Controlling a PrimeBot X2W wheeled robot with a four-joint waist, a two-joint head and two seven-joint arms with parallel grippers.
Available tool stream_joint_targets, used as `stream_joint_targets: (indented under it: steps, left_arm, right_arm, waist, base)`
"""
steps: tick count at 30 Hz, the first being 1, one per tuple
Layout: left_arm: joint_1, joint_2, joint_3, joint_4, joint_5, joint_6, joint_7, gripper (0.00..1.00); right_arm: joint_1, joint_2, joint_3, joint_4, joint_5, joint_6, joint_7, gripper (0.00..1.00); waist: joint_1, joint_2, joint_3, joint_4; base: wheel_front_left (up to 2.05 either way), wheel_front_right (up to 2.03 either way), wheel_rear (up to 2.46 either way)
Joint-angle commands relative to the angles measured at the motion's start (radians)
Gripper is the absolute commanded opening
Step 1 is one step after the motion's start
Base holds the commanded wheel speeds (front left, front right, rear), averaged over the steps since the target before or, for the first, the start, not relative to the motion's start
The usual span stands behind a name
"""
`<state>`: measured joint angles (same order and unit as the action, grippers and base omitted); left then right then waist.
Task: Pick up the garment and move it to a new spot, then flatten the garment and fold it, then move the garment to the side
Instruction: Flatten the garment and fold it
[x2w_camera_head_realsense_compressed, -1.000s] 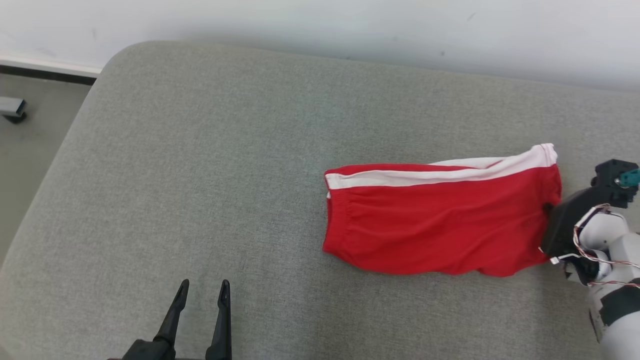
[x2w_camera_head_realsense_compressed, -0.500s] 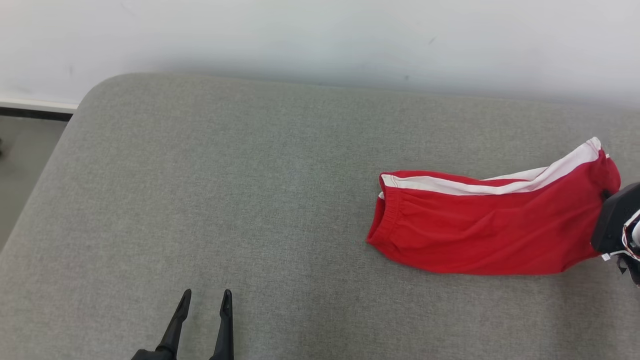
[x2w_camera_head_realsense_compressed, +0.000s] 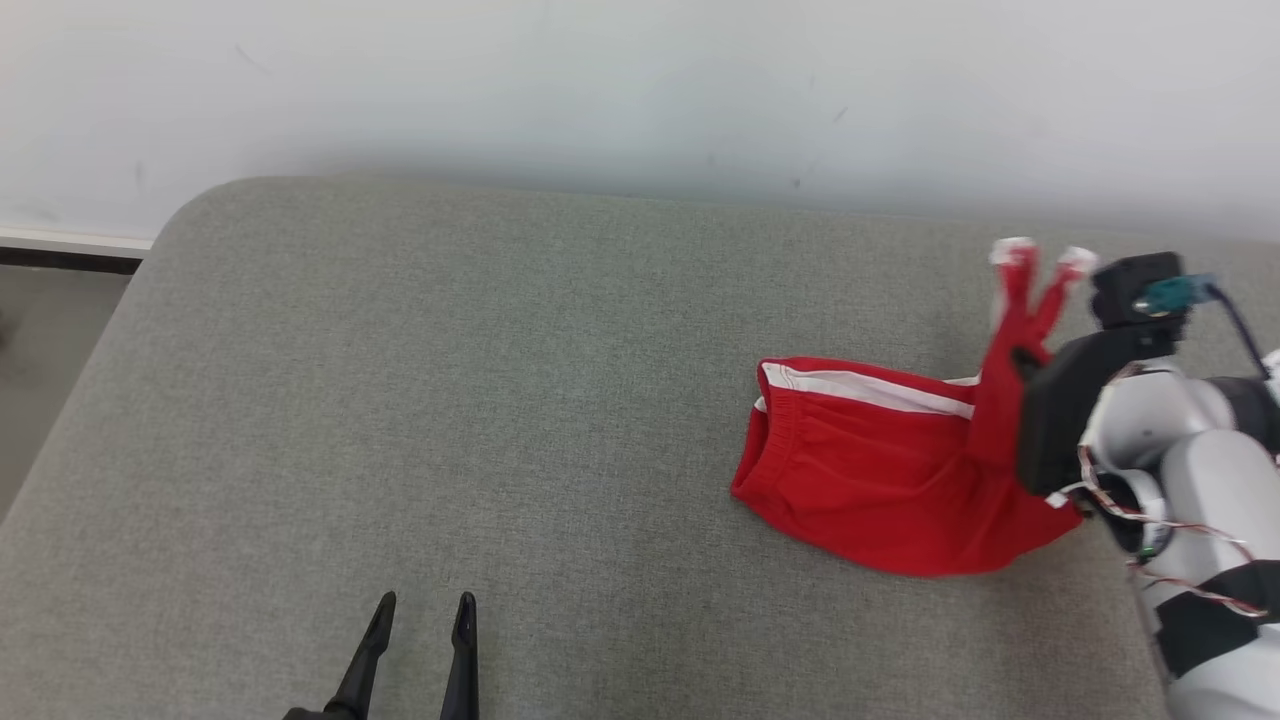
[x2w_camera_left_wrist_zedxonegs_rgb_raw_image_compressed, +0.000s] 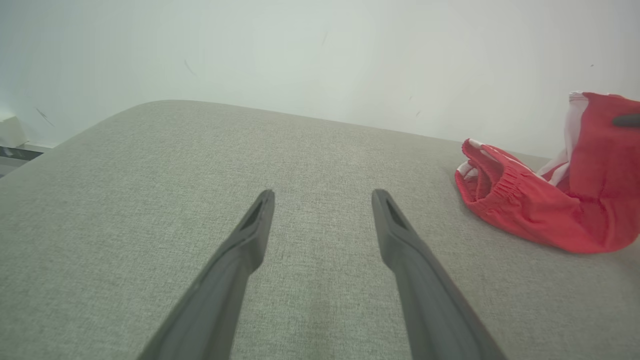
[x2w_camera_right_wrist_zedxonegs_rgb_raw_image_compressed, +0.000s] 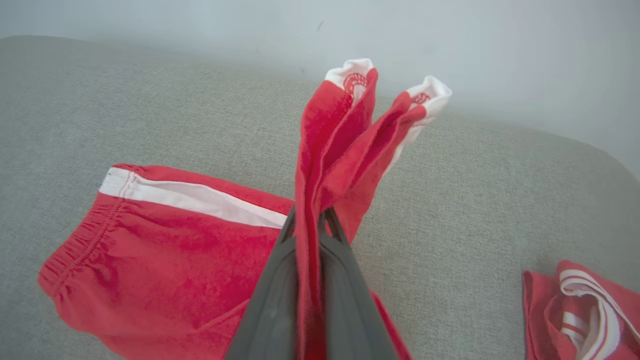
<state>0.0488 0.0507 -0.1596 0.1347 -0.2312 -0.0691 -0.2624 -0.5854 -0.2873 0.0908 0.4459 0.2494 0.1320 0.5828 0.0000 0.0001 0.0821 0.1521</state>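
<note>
The garment (x2w_camera_head_realsense_compressed: 870, 480) is a pair of red shorts with white side stripes, folded, lying on the grey cushion at the right. My right gripper (x2w_camera_head_realsense_compressed: 1020, 360) is shut on its leg end and has raised that end, so two white-tipped corners stand up above the fingers. In the right wrist view the garment (x2w_camera_right_wrist_zedxonegs_rgb_raw_image_compressed: 165, 240) lies with its waistband at the left, and its cloth is pinched between my right gripper (x2w_camera_right_wrist_zedxonegs_rgb_raw_image_compressed: 310, 220) fingers. My left gripper (x2w_camera_head_realsense_compressed: 420, 605) stands open near the cushion's front edge, far left of the garment (x2w_camera_left_wrist_zedxonegs_rgb_raw_image_compressed: 540, 200), and nothing is between the tips of my left gripper (x2w_camera_left_wrist_zedxonegs_rgb_raw_image_compressed: 322, 197).
The grey cushion (x2w_camera_head_realsense_compressed: 450, 400) has a rounded far-left corner with floor beyond it, and a white wall runs along its back. A second red and white piece of cloth (x2w_camera_right_wrist_zedxonegs_rgb_raw_image_compressed: 585, 310) lies at the lower right of the right wrist view.
My right gripper has lifted the garment's leg end off the cushion and carried it leftward over the rest of the cloth. The head camera has shifted. The left gripper stays open.
</note>
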Motion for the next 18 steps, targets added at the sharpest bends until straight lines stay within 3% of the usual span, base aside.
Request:
stream_joint_targets:
  steps: [1, 9, 18]
  left_arm:
    - [0.013, 0.0, -0.002, 0.002, -0.005, 0.002, -0.003, 1.0]
    - [0.009, -0.001, -0.009, 0.005, -0.014, -0.001, -0.003, 1.0]
    - [-0.001, 0.0, -0.023, 0.009, -0.025, 0.003, -0.003, 1.0]
  right_arm:
    - [-0.001, 0.014, 0.033, -0.012, 0.016, -0.003, 0.015, 0.0]
    - [-0.036, 0.079, 0.128, 0.025, 0.04, -0.003, 0.055, 0.0]
    - [-0.088, 0.169, 0.124, 0.177, 0.009, -0.003, -0.002, 0.0]
  waist:
    - [0.0, -0.0001, -0.002, 0.005]
    - [0.0, -0.0001, 0.006, 0.032]
    - [0.0, -0.0001, 0.021, 0.07]
  base:
    - [0.0, 0.0, 0.0]
    - [0.0, 0.0, 0.0]
    - [0.0, 0.0, 0.0]
